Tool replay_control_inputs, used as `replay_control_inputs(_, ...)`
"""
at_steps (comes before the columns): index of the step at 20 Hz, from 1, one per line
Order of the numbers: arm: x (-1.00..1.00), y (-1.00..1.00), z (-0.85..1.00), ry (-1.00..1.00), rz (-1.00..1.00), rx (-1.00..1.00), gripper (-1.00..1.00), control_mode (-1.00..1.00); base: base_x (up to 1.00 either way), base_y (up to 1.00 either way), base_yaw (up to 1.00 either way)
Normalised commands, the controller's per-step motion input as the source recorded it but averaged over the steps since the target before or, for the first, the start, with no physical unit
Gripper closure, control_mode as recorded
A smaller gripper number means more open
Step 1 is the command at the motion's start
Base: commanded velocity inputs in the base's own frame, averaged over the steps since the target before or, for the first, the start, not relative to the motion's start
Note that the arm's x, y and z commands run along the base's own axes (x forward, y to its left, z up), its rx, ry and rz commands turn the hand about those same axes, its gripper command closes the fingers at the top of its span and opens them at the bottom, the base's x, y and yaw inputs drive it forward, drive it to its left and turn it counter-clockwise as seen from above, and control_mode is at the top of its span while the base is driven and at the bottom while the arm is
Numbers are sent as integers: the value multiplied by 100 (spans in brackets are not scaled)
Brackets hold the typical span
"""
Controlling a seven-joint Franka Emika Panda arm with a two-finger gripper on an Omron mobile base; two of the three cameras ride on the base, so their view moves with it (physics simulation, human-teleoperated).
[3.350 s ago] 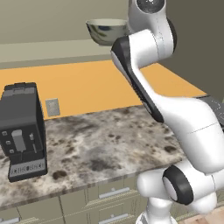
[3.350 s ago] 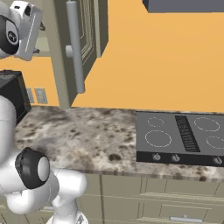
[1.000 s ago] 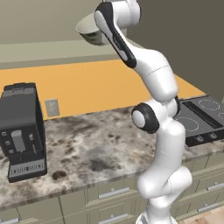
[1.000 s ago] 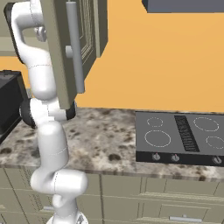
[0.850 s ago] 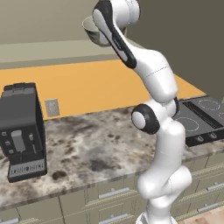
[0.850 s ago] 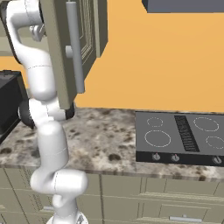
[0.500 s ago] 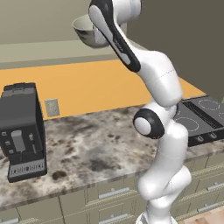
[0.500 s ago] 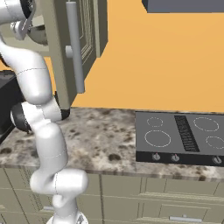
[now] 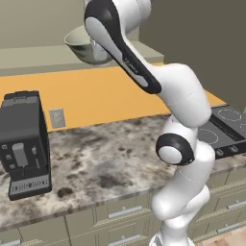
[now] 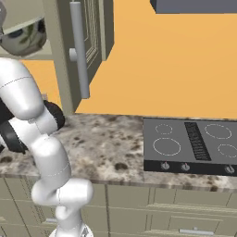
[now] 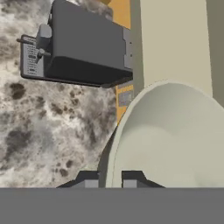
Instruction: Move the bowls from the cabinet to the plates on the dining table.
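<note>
A pale grey bowl (image 9: 85, 46) with dark mottling hangs in the air just in front of the cabinet shelf (image 9: 33, 58). It also shows at the upper left of the right base view as the bowl (image 10: 24, 39). My gripper (image 11: 109, 178) is shut on its rim, one fingertip (image 11: 88, 177) outside the wall and the other inside. The bowl (image 11: 175, 140) looks empty, with the cabinet (image 11: 175, 39) behind it. The plates and the dining table are out of view.
The open cabinet door (image 10: 95, 41) with its long silver handle (image 10: 78, 55) stands right of the bowl. Below lie a speckled stone counter (image 9: 105, 158), a dark coffee machine (image 9: 24, 144) at its left and a black cooktop (image 10: 190, 143) at its right.
The arm has carried the bowl leftward and a little down, away from the cabinet shelf. The base has not moved.
</note>
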Motion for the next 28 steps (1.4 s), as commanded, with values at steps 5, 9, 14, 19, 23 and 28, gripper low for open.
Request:
replay_control_inputs(5, -100, 2, -100, -11, 0, -6, 100, -100, 0, 0, 0)
replay_control_inputs(9, -78, -4, -100, -9, 0, -8, 100, -100, 0, 0, 0)
replay_control_inputs(14, -61, -22, -100, -8, -2, -2, 100, -100, 0, 0, 0)
replay_control_inputs(19, -65, -39, -88, -8, -6, 0, 100, -100, 0, 0, 0)
replay_control_inputs(23, -53, -60, -44, -8, -10, 1, 100, -100, 0, 0, 0)
replay_control_inputs(28, 6, -71, -60, -16, -2, -1, 100, -100, 0, 0, 0)
